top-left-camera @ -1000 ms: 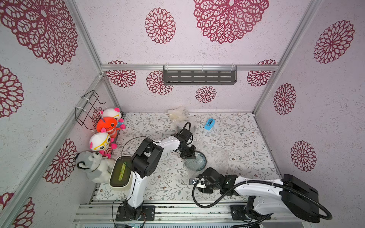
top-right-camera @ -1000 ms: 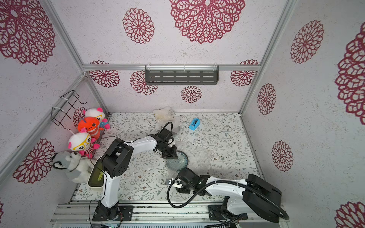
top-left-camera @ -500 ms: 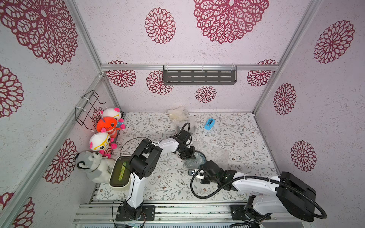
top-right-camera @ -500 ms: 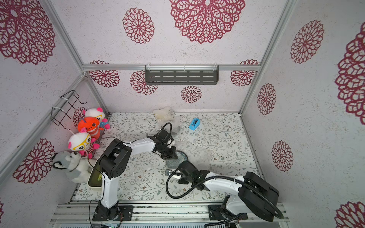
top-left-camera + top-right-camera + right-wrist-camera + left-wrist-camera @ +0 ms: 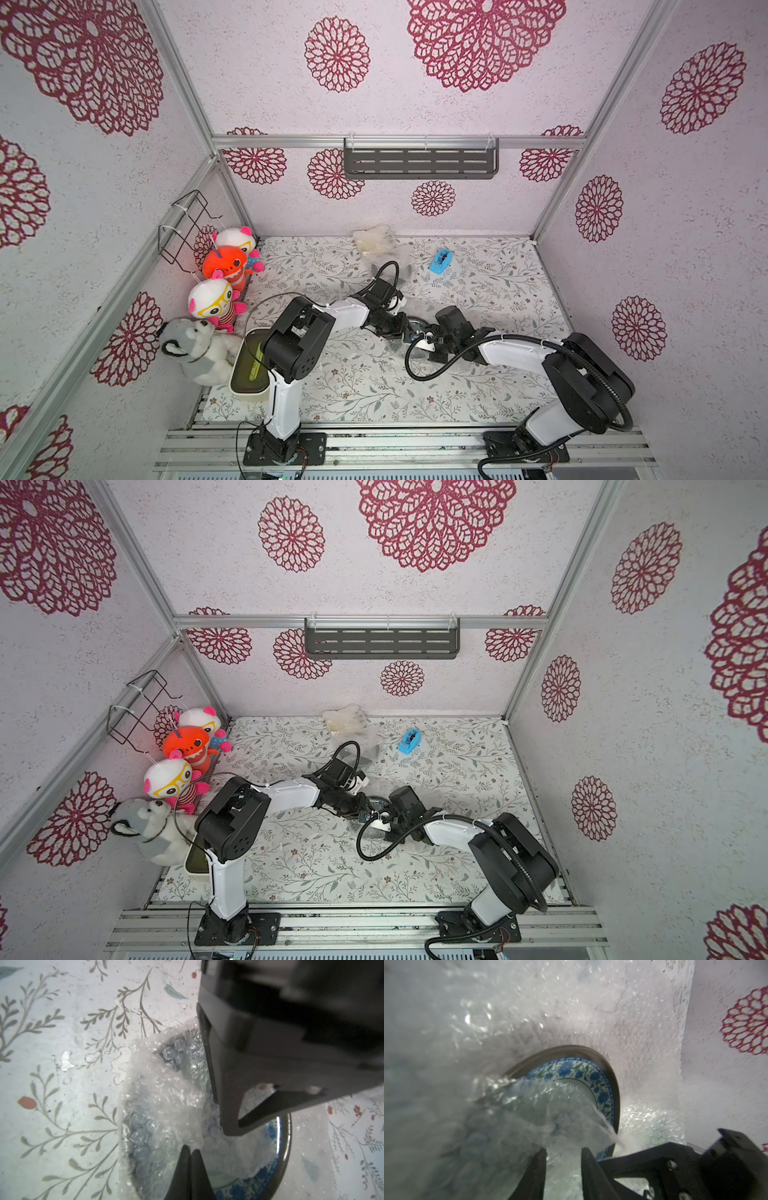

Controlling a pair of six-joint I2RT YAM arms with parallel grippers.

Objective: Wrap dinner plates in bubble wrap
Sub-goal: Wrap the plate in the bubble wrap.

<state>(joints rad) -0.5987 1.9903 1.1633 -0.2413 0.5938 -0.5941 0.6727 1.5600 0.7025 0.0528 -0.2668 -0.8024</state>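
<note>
Left end effector (image 5: 563, 1161) is open at the plate's (image 5: 564, 1070) 9 o'clock, so only the closed right end effector (image 5: 190, 1154) pinches the bubble wrap (image 5: 166, 1095); if it slips, the flap likely springs open.

A: State the illumination in both top views.
B: Bright, even and diffuse. Shadows on the table cover (image 5: 374, 386) are faint and soft. Focus is sharp throughout. The red medallions (image 5: 83, 62) stretch toward the frame edges, which is wide-angle distortion.
A: And the wrist views?
B: Dimmer, with a cool cast. In the left wrist view the bubble wrap (image 5: 477, 1022) carries white glare points and smears into blur. The plate (image 5: 591, 1076) rim is sharper. In the right wrist view the left gripper is out of focus.
</note>
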